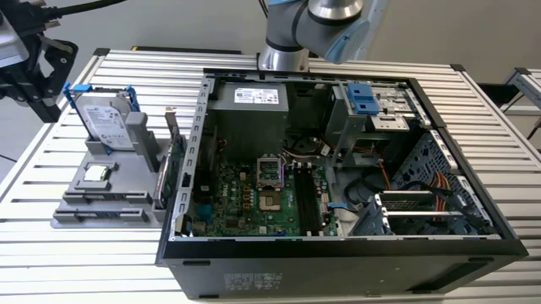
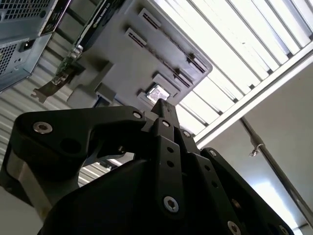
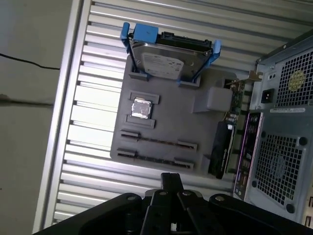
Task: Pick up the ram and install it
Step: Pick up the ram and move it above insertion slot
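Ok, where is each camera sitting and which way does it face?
First wrist view: on the arm, looking down past the gripper onto the tray and drive.
Second wrist view: on the arm, close behind the gripper, facing the tray aslant.
Exterior view: off the arm, above, facing down into the open case; arm shows beyond it.
All three share the tray.

1. Slatted aluminium table (image 1: 85,266), ribs running along the exterior view's left-right; also seen in the first wrist view (image 3: 98,122).
2. Open black computer case (image 1: 338,250) lies on its side on the table, taking the middle and the exterior view's right.
3. Grey holder block (image 1: 101,216) sits flat on the slats, just beside the case on the exterior view's left; in the first wrist view (image 3: 166,122) too.
4. Arm base (image 1: 283,58) stands at the table's far edge, behind the case.
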Motion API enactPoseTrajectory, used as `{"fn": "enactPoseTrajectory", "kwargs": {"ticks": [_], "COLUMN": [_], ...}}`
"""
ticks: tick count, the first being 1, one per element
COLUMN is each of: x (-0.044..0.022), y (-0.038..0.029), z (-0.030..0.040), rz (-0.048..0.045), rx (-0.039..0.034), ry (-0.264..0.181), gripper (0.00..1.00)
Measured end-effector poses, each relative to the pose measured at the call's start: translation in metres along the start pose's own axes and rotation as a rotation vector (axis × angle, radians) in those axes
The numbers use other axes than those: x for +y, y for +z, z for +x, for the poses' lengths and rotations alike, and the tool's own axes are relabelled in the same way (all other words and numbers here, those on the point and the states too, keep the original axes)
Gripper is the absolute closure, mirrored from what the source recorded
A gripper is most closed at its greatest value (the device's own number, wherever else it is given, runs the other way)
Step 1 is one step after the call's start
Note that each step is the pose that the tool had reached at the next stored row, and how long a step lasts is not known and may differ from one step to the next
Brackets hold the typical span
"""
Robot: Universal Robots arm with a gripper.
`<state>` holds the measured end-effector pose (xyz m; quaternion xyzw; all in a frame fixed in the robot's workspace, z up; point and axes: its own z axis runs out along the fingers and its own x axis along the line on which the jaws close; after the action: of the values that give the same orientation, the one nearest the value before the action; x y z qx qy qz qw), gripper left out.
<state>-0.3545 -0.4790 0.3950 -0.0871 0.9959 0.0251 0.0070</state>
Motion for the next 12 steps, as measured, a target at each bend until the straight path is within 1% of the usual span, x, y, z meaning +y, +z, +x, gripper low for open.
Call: {"fn": "enactPoseTrajectory", "kwargs": {"ticks": [12], "x": [0.0], "y": [0.0], "z": [0.0], "rz": [-0.0012], "rx": [0.0034], "ry": [-0.068], "gripper": [1.0]}}
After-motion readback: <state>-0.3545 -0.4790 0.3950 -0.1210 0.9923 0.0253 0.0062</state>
